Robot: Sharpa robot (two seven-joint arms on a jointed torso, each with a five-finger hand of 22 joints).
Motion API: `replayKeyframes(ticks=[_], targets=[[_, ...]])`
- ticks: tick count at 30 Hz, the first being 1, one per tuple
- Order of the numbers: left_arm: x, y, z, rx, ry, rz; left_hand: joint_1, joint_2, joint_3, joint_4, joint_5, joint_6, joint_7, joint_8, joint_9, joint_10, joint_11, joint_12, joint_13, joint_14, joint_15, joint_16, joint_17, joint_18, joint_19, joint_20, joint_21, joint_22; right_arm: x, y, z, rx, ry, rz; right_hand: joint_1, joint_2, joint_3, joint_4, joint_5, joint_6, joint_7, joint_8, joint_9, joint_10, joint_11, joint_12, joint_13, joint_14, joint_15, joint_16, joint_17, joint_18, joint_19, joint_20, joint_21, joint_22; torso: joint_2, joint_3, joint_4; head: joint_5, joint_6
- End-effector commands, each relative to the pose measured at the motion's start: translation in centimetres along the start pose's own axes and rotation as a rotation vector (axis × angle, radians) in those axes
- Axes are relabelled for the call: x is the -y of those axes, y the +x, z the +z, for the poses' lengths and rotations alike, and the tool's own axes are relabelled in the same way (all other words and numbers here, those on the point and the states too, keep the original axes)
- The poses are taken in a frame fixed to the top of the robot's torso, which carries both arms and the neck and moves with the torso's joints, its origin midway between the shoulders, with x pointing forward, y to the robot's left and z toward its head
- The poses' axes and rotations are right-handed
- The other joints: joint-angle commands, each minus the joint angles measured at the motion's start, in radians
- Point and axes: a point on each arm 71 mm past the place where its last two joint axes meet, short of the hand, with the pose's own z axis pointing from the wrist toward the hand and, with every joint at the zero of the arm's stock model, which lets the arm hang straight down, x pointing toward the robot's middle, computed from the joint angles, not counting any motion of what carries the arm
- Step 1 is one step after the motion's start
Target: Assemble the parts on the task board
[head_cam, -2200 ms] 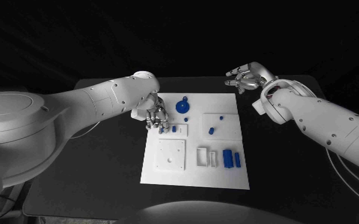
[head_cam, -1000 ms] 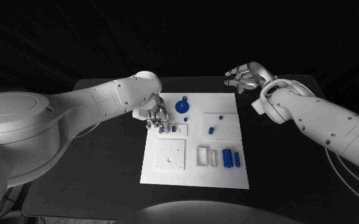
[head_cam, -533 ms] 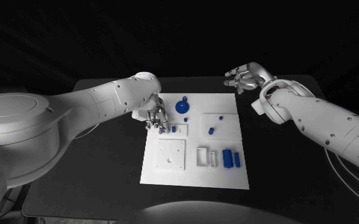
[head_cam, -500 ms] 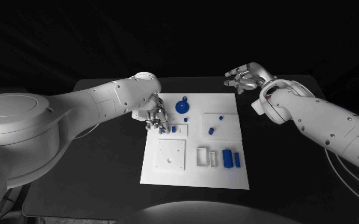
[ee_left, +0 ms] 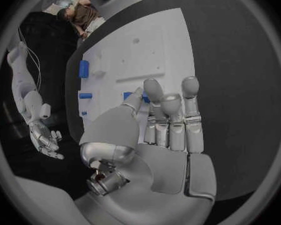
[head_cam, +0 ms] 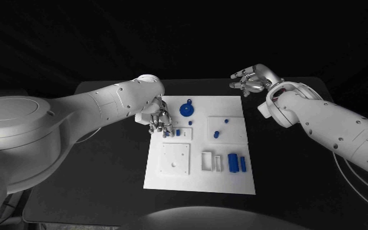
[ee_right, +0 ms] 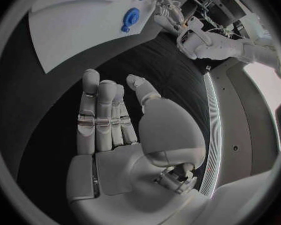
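The white task board [head_cam: 201, 179] lies in the middle of the table. My left hand [head_cam: 159, 119] hangs over its left edge, fingers pointing down beside a small blue part [head_cam: 166, 132]; a second small blue part [head_cam: 178, 132] stands just to the right. In the left wrist view the left hand [ee_left: 159, 130] has bent fingers and an empty palm, with a blue part [ee_left: 127, 95] past the thumb. My right hand [head_cam: 251, 81] hovers open beyond the board's far right corner, holding nothing; in the right wrist view the right hand's [ee_right: 115, 130] palm is bare.
On the board are a blue disc [head_cam: 187, 109], two small blue parts [head_cam: 217, 133] on a raised square, two upright blue blocks [head_cam: 237, 163] by a white frame [head_cam: 211, 161], and a square white plate [head_cam: 175, 159]. Black table surrounds the board.
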Motion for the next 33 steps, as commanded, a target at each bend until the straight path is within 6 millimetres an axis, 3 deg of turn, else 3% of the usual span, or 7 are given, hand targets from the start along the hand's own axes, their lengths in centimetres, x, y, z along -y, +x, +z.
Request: replayKeyframes(ticks=[1,7,18,31,33], targets=[[-0.34,0.23,0.35,0.006,-0.023,-0.003,-0.011,-0.003,-0.009,0.001,-0.003,-0.004,-0.001,-0.002,-0.001,0.013,-0.003,0.001,-0.001,-0.005,-0.001,-0.005,-0.002,-0.011,0.005,0.002,-0.007,0.017,-0.04,0.09,0.00,-0.008,-0.003,-0.004,-0.010,-0.002,0.000,-0.003,0.006,-0.002,0.007,-0.003,-0.001,-0.007,0.000,-0.003,-0.001,-0.006,-0.001,0.001,0.000,0.009,0.002,0.000,0.003,0.016,0.000,0.0001,-0.0006,0.000,0.001],[-0.40,0.17,0.35,0.011,-0.022,-0.007,-0.018,-0.013,-0.018,0.007,-0.004,-0.003,-0.002,-0.001,-0.001,0.013,-0.003,0.001,-0.001,-0.005,-0.001,-0.006,-0.003,-0.011,0.005,0.002,-0.008,0.017,-0.02,0.10,0.00,-0.009,-0.003,-0.004,-0.010,-0.002,0.000,-0.003,0.006,-0.002,0.007,-0.003,-0.001,-0.007,0.000,-0.003,-0.001,-0.006,-0.001,0.001,0.000,0.009,0.002,0.000,0.003,0.016,0.000,0.0003,-0.0003,0.000,0.000],[-0.39,0.21,0.34,0.009,-0.021,-0.001,-0.038,-0.065,-0.054,0.013,-0.001,-0.002,-0.002,-0.002,-0.003,0.009,-0.002,0.000,-0.002,-0.011,-0.001,-0.013,-0.010,-0.012,0.003,0.002,-0.011,0.017,0.00,0.14,-0.02,-0.011,-0.004,-0.004,-0.012,-0.006,-0.004,0.000,0.014,-0.004,0.007,-0.003,-0.001,-0.007,0.000,-0.003,-0.001,-0.007,0.000,0.000,-0.001,0.009,0.001,0.001,0.003,0.015,0.000,0.0002,-0.0003,0.000,0.002],[-0.52,0.18,0.34,0.011,-0.022,0.002,-0.036,-0.087,-0.069,0.026,-0.010,-0.003,0.000,-0.002,-0.005,0.004,-0.001,0.001,-0.002,-0.016,0.000,-0.017,-0.016,-0.012,0.002,0.003,-0.016,0.017,0.05,0.21,-0.02,-0.011,-0.003,-0.003,-0.011,-0.002,-0.011,0.003,0.002,-0.004,0.007,-0.003,0.000,-0.006,0.000,-0.002,-0.001,-0.006,0.000,0.001,-0.001,0.009,0.001,0.001,0.003,0.015,0.000,-0.0001,0.0002,-0.001,0.003],[-0.55,0.17,0.34,0.013,-0.023,0.000,-0.042,-0.095,-0.076,0.033,-0.026,-0.003,0.001,-0.002,-0.005,0.003,0.000,0.001,-0.002,-0.017,0.001,-0.018,-0.018,-0.012,0.002,0.003,-0.017,0.017,0.06,0.23,-0.02,-0.010,-0.004,-0.004,-0.010,0.000,-0.022,0.007,0.002,-0.006,0.007,-0.003,0.000,-0.007,0.001,-0.002,-0.001,-0.007,0.000,0.000,-0.001,0.009,0.001,0.001,0.001,0.015,0.000,0.0001,0.0001,-0.002,0.003]])
